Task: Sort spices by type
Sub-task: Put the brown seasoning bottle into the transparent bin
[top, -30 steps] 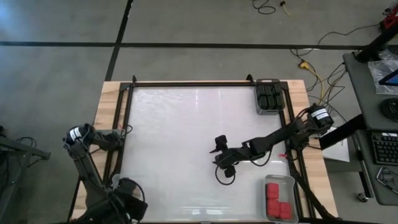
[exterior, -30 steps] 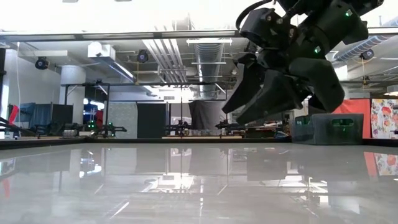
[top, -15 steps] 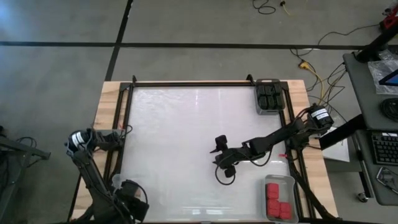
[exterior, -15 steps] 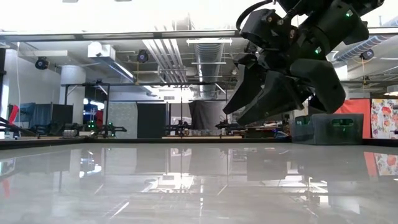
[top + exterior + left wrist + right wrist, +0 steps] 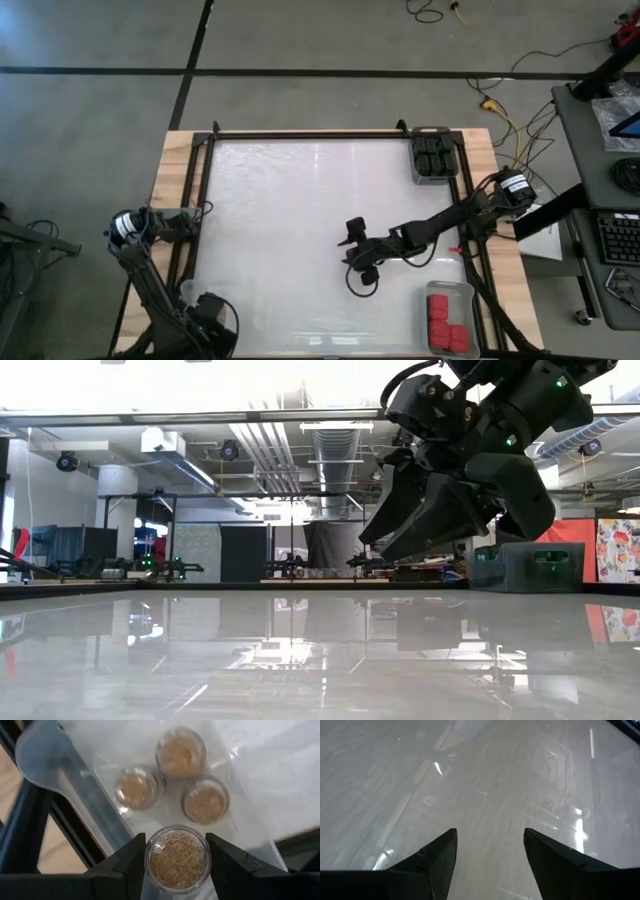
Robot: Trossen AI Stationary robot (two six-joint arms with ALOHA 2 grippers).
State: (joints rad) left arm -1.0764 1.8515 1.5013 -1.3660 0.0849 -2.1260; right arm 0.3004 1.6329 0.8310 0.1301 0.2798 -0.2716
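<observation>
In the left wrist view my left gripper [image 5: 176, 851] is shut on a round jar of tan spice [image 5: 177, 860], over a clear bin [image 5: 45, 755] at the table's near left corner. Three like tan jars [image 5: 181, 752] stand on that bin's floor. From above, this gripper [image 5: 205, 318] hides the jar it holds. My right gripper [image 5: 354, 257] hangs open above the middle of the table, slanting down, with nothing between its fingers [image 5: 437, 857]. My left gripper pinches the round jar's side wall [image 5: 149, 861] between its two fingers, one on each side. The fingers [image 5: 127, 862] come from above, pointing down. The jar sits upright, its top toward the camera, above the three jars in the bin.
A clear bin with black jars [image 5: 433, 157] stands at the far right corner. Another bin with red-topped jars [image 5: 447, 318] is at the near right corner. A dark frame [image 5: 190, 220] runs round the white table top.
My left gripper has gone down toward the clear bin at the near left corner, carrying the tan jar upright and staying shut on it. My right gripper has kept still.
</observation>
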